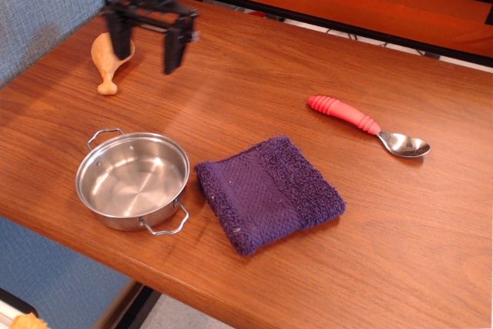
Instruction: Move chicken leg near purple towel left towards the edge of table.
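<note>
The orange-tan chicken leg [106, 61] lies on the table [254, 90] near its far left edge, bone tip pointing toward the front. My gripper [146, 50] is open and empty, raised above the table just right of the drumstick; one finger stands in front of the bulbous end. The dark purple towel [268, 192] lies flat near the front middle of the table, well away from the drumstick.
A steel pan [132, 179] with two handles sits near the front left edge, left of the towel. A spoon with a red handle [367, 124] lies at the right. A grey-blue wall borders the table's left side.
</note>
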Controlling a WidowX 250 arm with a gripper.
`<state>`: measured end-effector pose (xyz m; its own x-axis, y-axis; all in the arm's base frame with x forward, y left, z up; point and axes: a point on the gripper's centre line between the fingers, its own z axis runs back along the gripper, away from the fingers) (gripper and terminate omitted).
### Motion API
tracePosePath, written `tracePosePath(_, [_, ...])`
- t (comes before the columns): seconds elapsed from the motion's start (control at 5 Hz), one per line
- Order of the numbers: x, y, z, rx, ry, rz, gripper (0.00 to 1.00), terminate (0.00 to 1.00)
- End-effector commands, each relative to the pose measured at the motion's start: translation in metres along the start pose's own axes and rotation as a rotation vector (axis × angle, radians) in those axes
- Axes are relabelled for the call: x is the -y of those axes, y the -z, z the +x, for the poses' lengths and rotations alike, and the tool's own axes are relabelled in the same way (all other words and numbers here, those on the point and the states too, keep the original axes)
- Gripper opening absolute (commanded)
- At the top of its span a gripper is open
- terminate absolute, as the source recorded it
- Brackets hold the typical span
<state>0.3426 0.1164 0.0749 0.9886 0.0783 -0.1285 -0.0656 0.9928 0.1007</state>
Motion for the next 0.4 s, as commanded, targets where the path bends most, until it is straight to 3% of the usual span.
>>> tracePosePath(0.0, [0.048, -0.039, -0.032, 0.147, 0.243, -0.024, 1.0, 0.0])
tracePosePath(0.2, [0.075, -0.049, -0.033, 0.166, 0.254, -0.012, 1.0, 0.0])
